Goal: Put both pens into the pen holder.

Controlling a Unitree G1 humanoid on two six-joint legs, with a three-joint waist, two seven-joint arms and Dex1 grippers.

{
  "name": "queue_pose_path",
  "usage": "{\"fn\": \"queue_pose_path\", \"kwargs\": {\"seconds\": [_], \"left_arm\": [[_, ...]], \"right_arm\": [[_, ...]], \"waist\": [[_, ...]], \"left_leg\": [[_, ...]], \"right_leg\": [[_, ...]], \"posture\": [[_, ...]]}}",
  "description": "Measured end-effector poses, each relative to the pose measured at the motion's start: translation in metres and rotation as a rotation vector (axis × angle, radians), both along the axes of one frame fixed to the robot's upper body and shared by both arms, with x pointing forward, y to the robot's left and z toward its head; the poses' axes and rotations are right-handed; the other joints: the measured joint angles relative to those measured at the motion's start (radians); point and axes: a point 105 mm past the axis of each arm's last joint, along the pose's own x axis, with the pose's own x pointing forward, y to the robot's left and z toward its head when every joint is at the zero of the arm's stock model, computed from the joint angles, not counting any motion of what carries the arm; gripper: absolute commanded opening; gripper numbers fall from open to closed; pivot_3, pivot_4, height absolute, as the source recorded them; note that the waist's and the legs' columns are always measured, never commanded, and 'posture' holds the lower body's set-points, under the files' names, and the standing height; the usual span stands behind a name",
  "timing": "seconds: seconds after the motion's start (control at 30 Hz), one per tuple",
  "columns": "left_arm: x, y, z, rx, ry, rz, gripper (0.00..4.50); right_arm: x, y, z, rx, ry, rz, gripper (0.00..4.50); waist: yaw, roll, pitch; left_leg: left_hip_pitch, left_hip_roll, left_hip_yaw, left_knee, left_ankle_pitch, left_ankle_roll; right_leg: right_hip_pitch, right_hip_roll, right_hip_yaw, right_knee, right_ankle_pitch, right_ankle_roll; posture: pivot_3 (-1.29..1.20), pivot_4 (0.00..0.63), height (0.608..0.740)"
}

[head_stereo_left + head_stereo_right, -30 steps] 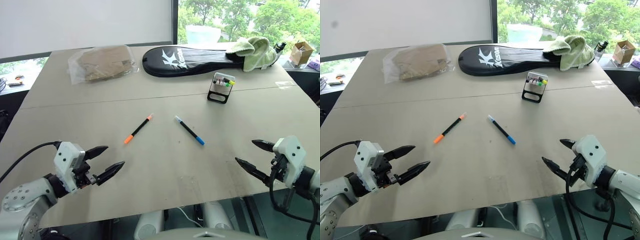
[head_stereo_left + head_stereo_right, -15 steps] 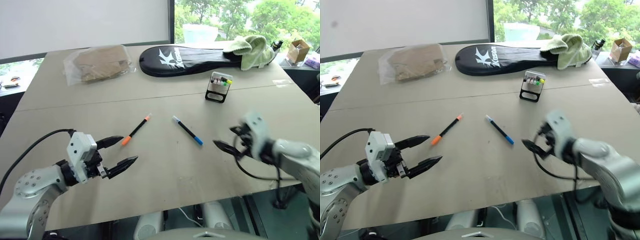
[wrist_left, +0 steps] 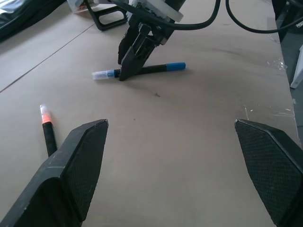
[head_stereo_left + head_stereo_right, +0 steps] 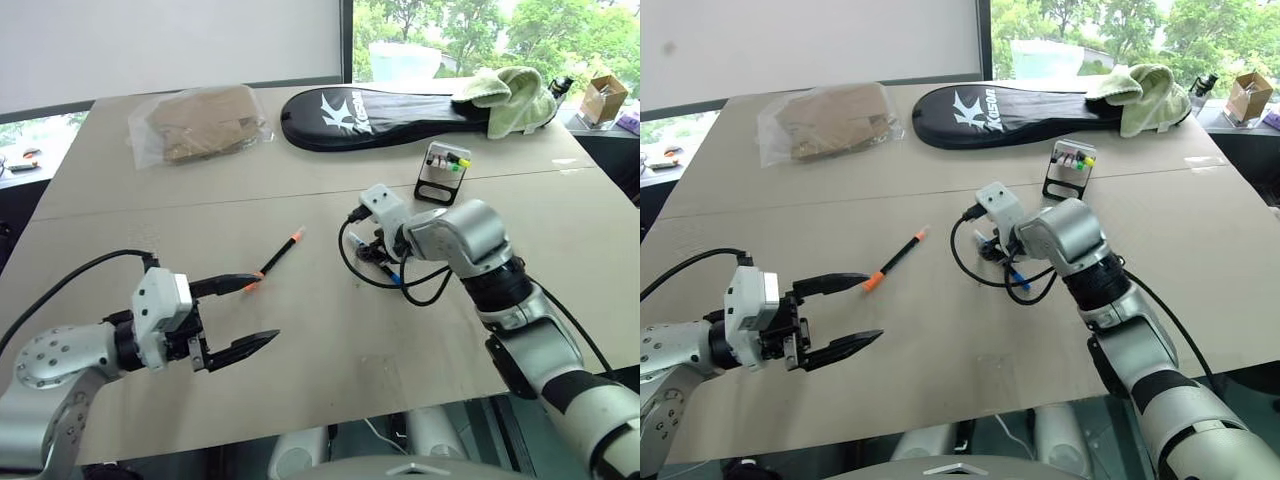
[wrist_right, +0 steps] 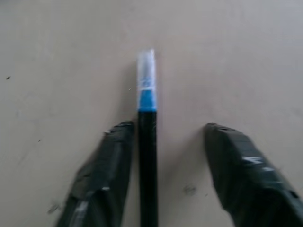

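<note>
The blue-ended pen lies on the table near its middle, and my right gripper is down over it with a finger on each side. One finger is against the barrel; the other stands a gap away, so the gripper is open. The orange-tipped pen lies to its left, untouched. My left gripper hovers wide open and empty just in front of the orange pen's near end. The pen holder stands upright behind the right gripper, coloured caps showing.
A long black racket bag with a green towel on its end lies along the far edge. A clear bag of brown material sits at the far left. The table's front edge runs just below my left gripper.
My right arm has swung in from the table's front right to the blue-ended pen, and its fingers have narrowed around it. My left gripper has lifted slightly and turned, staying open.
</note>
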Motion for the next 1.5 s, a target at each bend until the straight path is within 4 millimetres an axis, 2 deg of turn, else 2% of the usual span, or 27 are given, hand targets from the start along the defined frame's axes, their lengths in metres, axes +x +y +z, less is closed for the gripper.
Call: {"fn": "queue_pose_path", "kwargs": {"seconds": [0.07,0.1,0.3,0.43,0.5,0.53,0.57,0.6,0.7,0.83,0.9,0.93,1.0,1.03,1.17,1.23,1.33,1.4,1.43,1.47,1.5], "left_arm": [[0.001,0.0,0.0,-0.002,-0.003,0.005,4.5],[0.001,0.0,0.0,-0.003,-0.004,0.008,4.5],[0.003,0.0,0.001,-0.017,-0.024,0.029,4.5],[0.009,0.0,0.003,-0.071,-0.038,0.087,4.5],[0.014,-0.002,0.006,-0.097,-0.055,0.114,4.5],[0.015,-0.004,0.007,-0.108,-0.059,0.123,4.5],[0.016,-0.005,0.006,-0.115,-0.06,0.126,4.5],[0.019,-0.008,0.007,-0.13,-0.062,0.13,4.5],[0.028,-0.017,0.014,-0.183,-0.09,0.134,4.5],[0.04,-0.031,0.025,-0.242,-0.121,0.115,4.5],[0.045,-0.036,0.028,-0.261,-0.124,0.112,4.5],[0.045,-0.037,0.028,-0.261,-0.118,0.114,4.5],[0.046,-0.037,0.026,-0.259,-0.109,0.117,4.5],[0.046,-0.035,0.025,-0.256,-0.102,0.122,4.5],[0.045,-0.032,0.019,-0.245,-0.076,0.132,4.5],[0.045,-0.03,0.017,-0.237,-0.067,0.134,4.5],[0.044,-0.03,0.016,-0.235,-0.064,0.133,4.5],[0.044,-0.03,0.015,-0.233,-0.062,0.131,4.5],[0.043,-0.03,0.015,-0.233,-0.06,0.129,4.5],[0.043,-0.03,0.014,-0.232,-0.059,0.13,4.5],[0.043,-0.03,0.014,-0.232,-0.06,0.13,4.5]], "right_arm": [[0.003,0.005,-0.002,-0.006,-0.008,0.018,0.16],[0.003,0.008,-0.003,-0.01,-0.011,0.032,0.03],[0.003,0.007,-0.003,-0.024,-0.035,0.081,0.03],[0.001,-0.008,0.013,0.245,-0.049,0.052,0.03],[0.001,-0.019,0.058,0.498,-0.192,0.061,0.03],[0.002,-0.031,0.087,0.592,-0.309,0.056,0.03],[0.001,-0.037,0.101,0.627,-0.367,0.05,0.03],[0.001,-0.05,0.122,0.653,-0.489,0.033,0.03],[0.008,-0.075,0.153,0.62,-0.73,-0.04,0.03],[0.021,-0.086,0.158,0.646,-0.809,-0.108,0.03],[0.022,-0.081,0.151,0.655,-0.743,-0.083,0.03],[0.019,-0.075,0.14,0.636,-0.655,-0.044,0.03],[0.003,-0.069,0.104,0.474,-0.444,0.052,0.03],[-0.008,-0.068,0.077,0.363,-0.321,0.09,0.03],[-0.035,-0.074,0.008,0.149,-0.058,0.141,0.03],[-0.041,-0.075,-0.004,0.094,-0.015,0.167,0.03],[-0.04,-0.074,-0.009,0.064,-0.005,0.182,0.03],[-0.037,-0.074,-0.011,0.05,0.001,0.181,0.95],[-0.037,-0.074,-0.012,0.045,0.005,0.187,1.19],[-0.037,-0.071,-0.012,0.042,0.01,0.204,1.78],[-0.036,-0.069,-0.013,0.037,0.014,0.212,2.06]], "waist": [[-0.011,0.0,0.0],[-0.017,0.0,0.0],[-0.022,0.002,-0.001],[-0.011,0.003,0.0],[-0.011,0.005,0.001],[-0.012,0.006,0.002],[-0.012,0.007,0.002],[-0.012,0.007,0.002],[-0.013,0.007,0.002],[-0.02,0.007,0.002],[-0.02,0.007,0.002],[-0.02,0.007,0.002],[-0.017,0.007,0.002],[-0.013,0.007,0.002],[-0.011,0.007,0.003],[-0.014,0.007,0.003],[-0.013,0.006,0.003],[-0.012,0.005,0.002],[-0.012,0.005,0.002],[-0.013,0.004,0.002],[-0.013,0.004,0.001]], "left_leg": [[0.002,0.001,0.0,0.0,0.0,0.0],[0.003,0.001,-0.001,0.0,0.0,0.0],[0.003,0.002,-0.002,0.0,0.0,0.0],[-0.002,0.001,-0.004,0.0,0.0,0.0],[-0.004,0.001,-0.004,0.0,0.0,0.0],[-0.004,0.001,-0.003,0.0,0.0,0.0],[-0.004,0.001,-0.004,0.0,0.0,0.0],[-0.003,0.001,-0.004,0.0,0.0,0.0],[-0.002,0.001,-0.004,-0.001,0.0,0.0],[0.001,0.001,-0.001,0.0,0.0,0.0],[0.0,0.002,-0.001,0.0,0.0,0.0],[0.001,0.002,-0.001,0.0,0.0,0.0],[0.0,0.002,-0.003,-0.001,0.0,0.0],[-0.001,0.002,-0.004,-0.001,0.0,0.0],[-0.004,0.0,-0.002,-0.001,0.0,0.001],[-0.004,0.0,-0.001,-0.001,0.0,0.001],[-0.003,0.001,-0.001,0.0,0.0,0.001],[0.0,0.001,-0.002,0.0,0.0,0.001],[0.0,0.001,-0.002,0.001,0.0,0.001],[0.001,0.001,-0.002,0.001,0.0,0.001],[0.001,0.001,-0.002,0.001,0.0,0.001]], "right_leg": [[0.001,0.001,0.0,0.001,0.0,-0.001],[0.002,0.002,0.0,0.001,0.001,-0.001],[0.002,0.004,-0.001,0.001,0.002,-0.002],[0.0,0.002,-0.003,-0.001,0.004,0.001],[-0.001,0.001,-0.003,-0.001,0.004,0.002],[-0.001,0.001,-0.003,-0.001,0.004,0.002],[-0.001,0.001,-0.003,-0.001,0.004,0.002],[-0.001,0.001,-0.003,-0.001,0.004,0.002],[-0.001,0.002,-0.004,-0.001,0.004,0.002],[0.0,0.004,0.0,0.001,0.004,0.002],[0.0,0.004,0.0,0.001,0.004,0.002],[0.0,0.004,0.0,0.002,0.004,0.001],[0.0,0.003,0.0,0.001,0.004,0.001],[0.0,0.002,-0.002,0.0,0.003,0.0],[-0.002,0.0,-0.001,-0.002,0.002,-0.002],[-0.002,0.0,0.0,-0.002,0.001,-0.001],[-0.001,0.001,-0.001,-0.002,0.001,-0.001],[0.001,0.001,-0.001,-0.001,-0.001,0.002],[0.002,0.002,-0.001,-0.001,-0.001,0.002],[0.002,0.002,-0.001,-0.001,-0.001,0.002],[0.003,0.002,-0.001,-0.001,-0.001,0.002]], "posture": [[0.0,0.15,0.74],[0.0,0.15,0.74],[0.0,0.15,0.74],[0.0,0.15,0.74],[0.0,0.15,0.74],[0.0,0.15,0.74],[0.0,0.15,0.74],[0.0,0.15,0.74],[0.0,0.15,0.74],[0.0,0.15,0.74],[0.0,0.15,0.74],[0.0,0.15,0.74],[0.0,0.15,0.74],[0.0,0.15,0.74],[0.0,0.15,0.74],[0.0,0.15,0.74],[0.0,0.15,0.74],[0.0,0.15,0.74],[0.0,0.15,0.74],[0.0,0.15,0.74],[0.0,0.15,0.74]]}}
